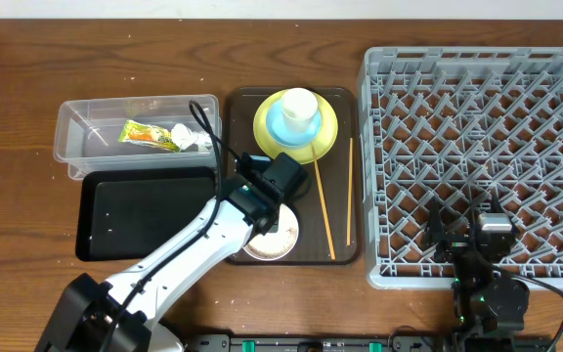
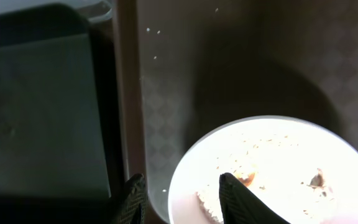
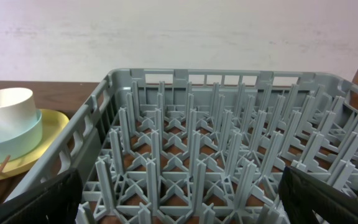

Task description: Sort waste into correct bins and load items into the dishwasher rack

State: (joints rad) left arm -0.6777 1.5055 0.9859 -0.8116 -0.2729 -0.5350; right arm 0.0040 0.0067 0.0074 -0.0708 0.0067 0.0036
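Note:
The white bowl (image 1: 283,241) stands on the brown serving tray's front left, with food scraps (image 2: 253,177) inside. My left gripper (image 1: 265,223) (image 2: 179,200) is open above its left rim, both fingers clear of the rim. The white cup (image 1: 301,108) sits in the light blue bowl (image 1: 277,122) on the yellow-green plate (image 1: 323,137). Two chopsticks (image 1: 323,210) lie to the right. The snack wrapper (image 1: 150,134) and tissue (image 1: 192,138) lie in the clear tub (image 1: 81,132). My right gripper (image 1: 484,240) (image 3: 182,208) hangs open over the grey rack (image 1: 482,117).
The black tray (image 1: 140,215) (image 2: 36,112) lies left of the brown serving tray (image 1: 342,244), just in front of the clear tub. A few loose rice grains (image 2: 154,31) dot the serving tray. A black cable (image 1: 208,127) runs over the tub's right end.

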